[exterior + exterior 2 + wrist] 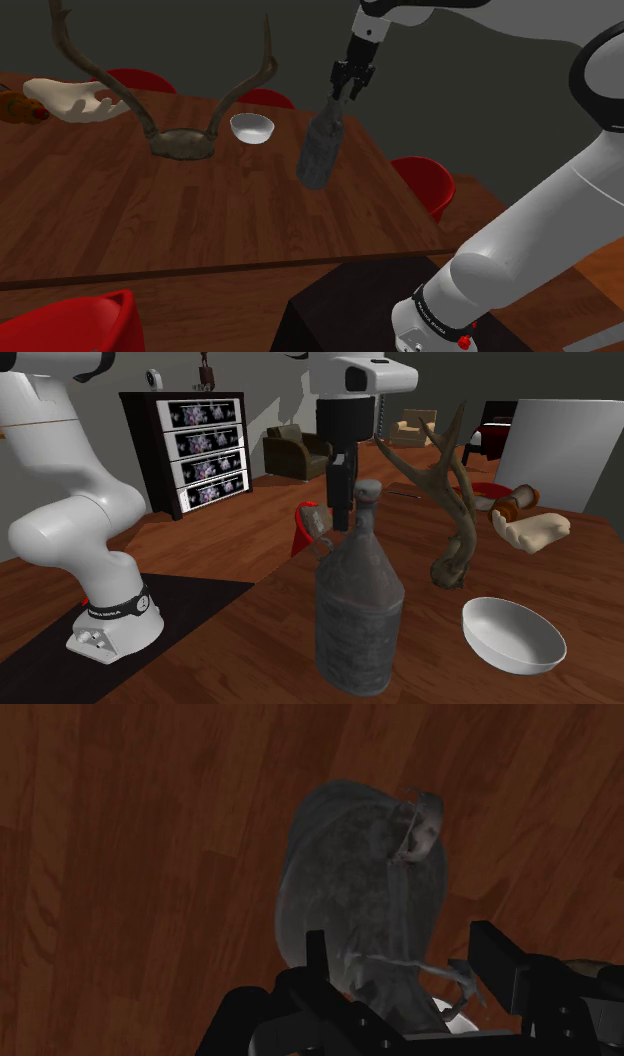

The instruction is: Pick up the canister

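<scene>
Up close, the gripper is right over the canister, and the black fingers are open wide, not clamped on its narrow neck. It's a dull grey, bottle-shaped thing, standing with its long axis upright, neck up into the fingers and broad base down toward the wooden worktop. Whether that base touches the wood, I cannot tell. In the shoulder view it leans the same way as the gripper above it. Just beside it, on the second exterior view's right, sits a white bowl. Behind that, a pair of antlers rises from the wood. Off the worktop, the arm's base wears a black band with white lettering too small to read. Far back, there's a dark dresser with patterned drawer fronts, and an armchair beyond.
</scene>
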Motion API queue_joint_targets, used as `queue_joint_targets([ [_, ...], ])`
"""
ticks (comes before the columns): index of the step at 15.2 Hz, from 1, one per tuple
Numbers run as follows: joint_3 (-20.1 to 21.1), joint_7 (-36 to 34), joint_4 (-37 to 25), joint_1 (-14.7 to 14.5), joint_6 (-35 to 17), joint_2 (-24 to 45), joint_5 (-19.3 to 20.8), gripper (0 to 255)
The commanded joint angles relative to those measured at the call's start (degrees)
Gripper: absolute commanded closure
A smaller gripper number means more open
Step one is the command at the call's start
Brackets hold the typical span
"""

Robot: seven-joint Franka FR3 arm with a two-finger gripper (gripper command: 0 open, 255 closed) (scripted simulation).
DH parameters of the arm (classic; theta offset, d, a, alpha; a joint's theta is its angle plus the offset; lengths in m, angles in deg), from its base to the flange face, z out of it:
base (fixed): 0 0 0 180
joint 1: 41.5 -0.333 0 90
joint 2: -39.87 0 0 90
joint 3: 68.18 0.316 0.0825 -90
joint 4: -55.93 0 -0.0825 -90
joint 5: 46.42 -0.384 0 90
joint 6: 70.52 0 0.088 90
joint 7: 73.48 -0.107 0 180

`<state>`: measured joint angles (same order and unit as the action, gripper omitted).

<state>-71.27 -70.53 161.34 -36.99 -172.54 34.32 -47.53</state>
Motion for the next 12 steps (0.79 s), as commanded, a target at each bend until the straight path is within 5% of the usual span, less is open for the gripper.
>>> queue_joint_targets([
  [1,-0.01,0.00,-1.80,0.00,1.42,0.13,-0.02,255],
  [12,-0.05,-0.11,-12.15,0.01,10.22,1.68,-0.09,255],
])
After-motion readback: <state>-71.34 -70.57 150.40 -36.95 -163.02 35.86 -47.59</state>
